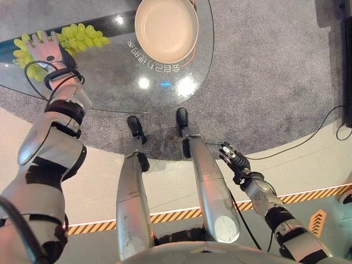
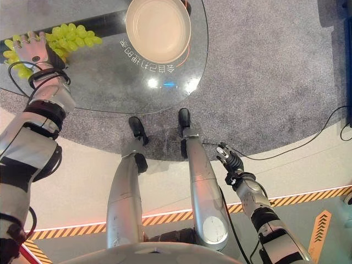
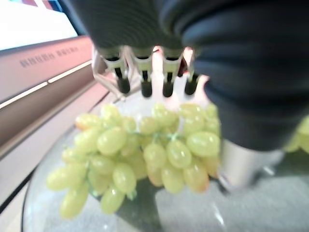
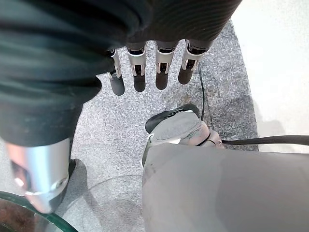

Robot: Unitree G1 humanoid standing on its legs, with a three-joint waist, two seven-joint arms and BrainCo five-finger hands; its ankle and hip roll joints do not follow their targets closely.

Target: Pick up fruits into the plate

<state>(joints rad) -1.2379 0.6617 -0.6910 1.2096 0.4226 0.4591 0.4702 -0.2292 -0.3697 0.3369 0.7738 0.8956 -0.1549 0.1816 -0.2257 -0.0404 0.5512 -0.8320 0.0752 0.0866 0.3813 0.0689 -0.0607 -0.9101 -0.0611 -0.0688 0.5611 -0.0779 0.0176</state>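
A bunch of green grapes lies on the round glass desk, near its far left part. A second, paler cluster lies just beside it, closer to the desk's left edge. The left hand is stretched out over the grapes, between the two clusters. In the left wrist view its fingers are straight and a little apart, pointing down above the grapes; they do not curl round any of them, and I cannot tell whether the tips touch the fruit.

The beige plate stands on the far part of the desk, to the right of the grapes and apart from them. Nothing lies in it.

The right hand hangs low at the robot's right side, well apart from the desk, above the grey carpet. Its fingers are straight, side by side, and hold nothing.
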